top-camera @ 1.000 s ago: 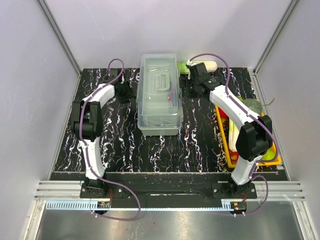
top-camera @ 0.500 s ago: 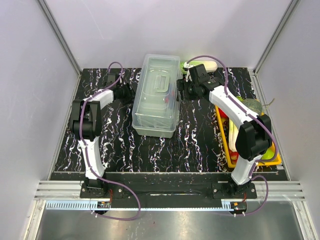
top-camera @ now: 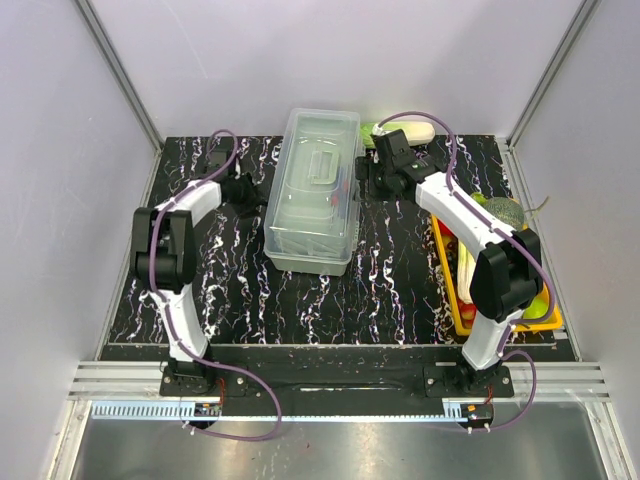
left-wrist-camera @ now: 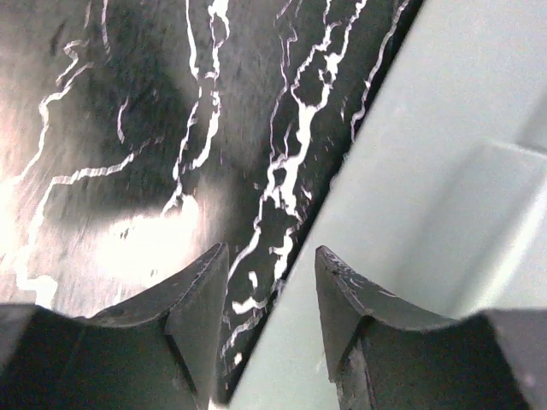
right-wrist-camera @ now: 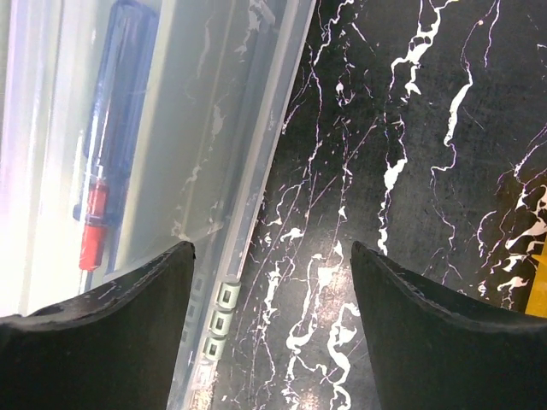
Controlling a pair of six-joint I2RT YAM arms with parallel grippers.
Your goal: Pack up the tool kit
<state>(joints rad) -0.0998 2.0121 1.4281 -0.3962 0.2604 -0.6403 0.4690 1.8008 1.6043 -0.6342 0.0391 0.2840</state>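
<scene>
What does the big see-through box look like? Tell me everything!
The tool kit box is long, cloudy grey plastic, lid shut, with a handle sunk in the lid. It stands slightly skewed on the black marbled table. A blue-and-red tool shows through the plastic. The left gripper and right gripper flank it, the left part shut, the right open.

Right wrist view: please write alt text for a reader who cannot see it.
The translucent tool kit box fills the left, a blue and red tool showing through it. Black marbled table lies right; the open right gripper holds nothing.
</scene>
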